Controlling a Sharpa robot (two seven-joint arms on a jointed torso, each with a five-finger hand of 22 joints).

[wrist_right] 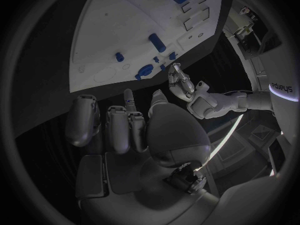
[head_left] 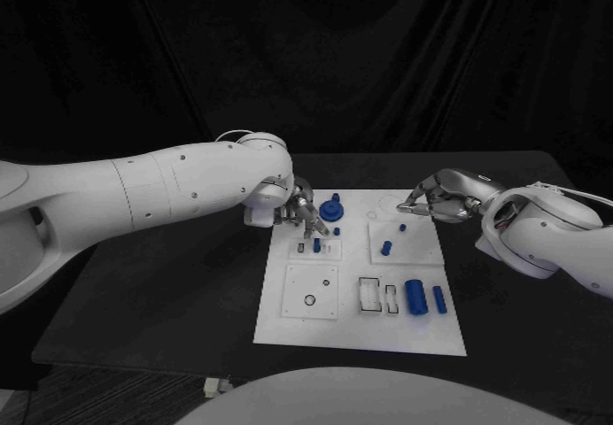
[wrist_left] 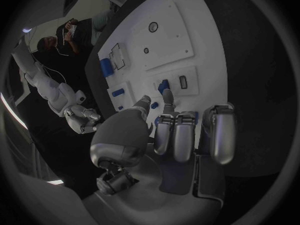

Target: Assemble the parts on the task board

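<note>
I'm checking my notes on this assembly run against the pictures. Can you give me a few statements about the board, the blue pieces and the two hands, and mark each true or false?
1. The white board lies flat on the black table. True.
2. The left hand is over the far left part of the board, beside the round blue piece. True.
3. The right hand holds the big blue cylinder. False: that cylinder lies on the board's near right part, well clear of the hand.
4. Both hands are at the board's near edge. False: both are at its far end.
5. A thinner blue rod lies just right of the big cylinder. True.
</note>
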